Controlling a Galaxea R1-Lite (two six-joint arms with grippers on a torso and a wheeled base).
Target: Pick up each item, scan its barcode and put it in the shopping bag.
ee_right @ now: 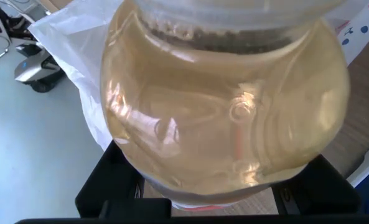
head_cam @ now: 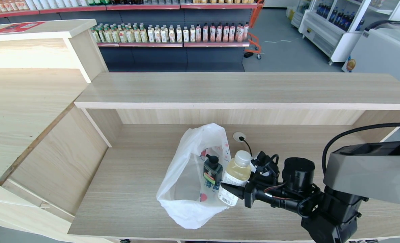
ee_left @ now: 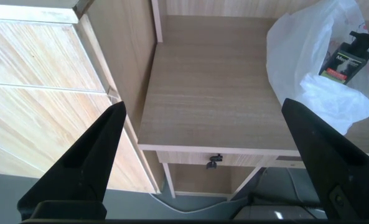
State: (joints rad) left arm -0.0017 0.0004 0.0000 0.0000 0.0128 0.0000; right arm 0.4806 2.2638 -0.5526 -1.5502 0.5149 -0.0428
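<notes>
The right claw (head_cam: 234,185), clamped on the drink bottle (head_cam: 237,172), holds it near-upright, cap uppermost, just beside the shopping bag (head_cam: 183,179), whose mouth lies to its left.

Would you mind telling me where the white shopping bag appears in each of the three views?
Head view: shopping bag mid-counter, beside the drink bottle.
Left wrist view: shopping bag on the counter, pump bottle inside.
Right wrist view: shopping bag just behind the drink bottle.
Shared landmark: the wooden counter.
</notes>
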